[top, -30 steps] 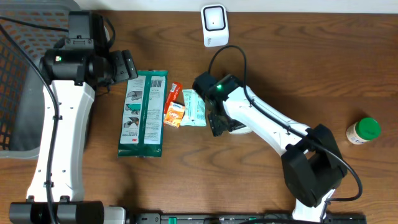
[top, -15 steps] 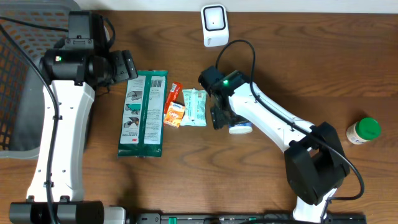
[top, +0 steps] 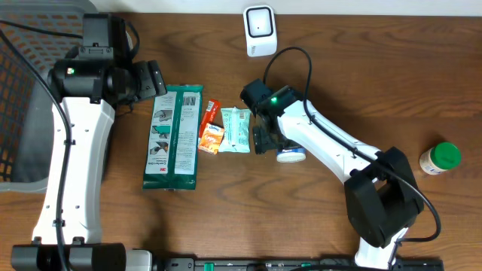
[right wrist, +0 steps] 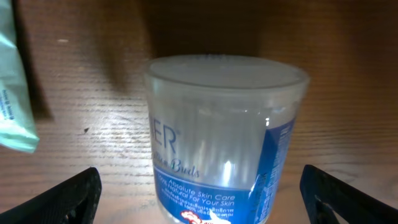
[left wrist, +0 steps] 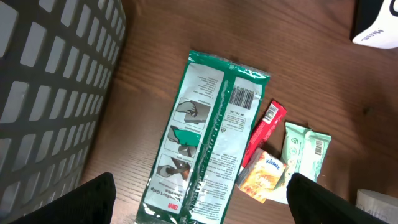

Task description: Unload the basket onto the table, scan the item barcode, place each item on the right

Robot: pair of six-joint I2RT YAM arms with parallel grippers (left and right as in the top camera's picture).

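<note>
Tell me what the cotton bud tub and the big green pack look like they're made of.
Cotton bud tub: clear, glossy plastic, probably; pale contents show through its wall. Green pack: thin printed plastic film, seemingly; crimped ends.

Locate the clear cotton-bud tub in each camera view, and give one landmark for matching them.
Overhead: cotton-bud tub sits just right of centre, partly hidden.
Left wrist: a pale sliver in the bottom right corner is probably it, but it is too cropped to be sure.
Right wrist: it fills the centre.
Shared landmark: pale green packet, just left of the tub overhead, at lower right in the left wrist view and at the left edge in the right wrist view.
</note>
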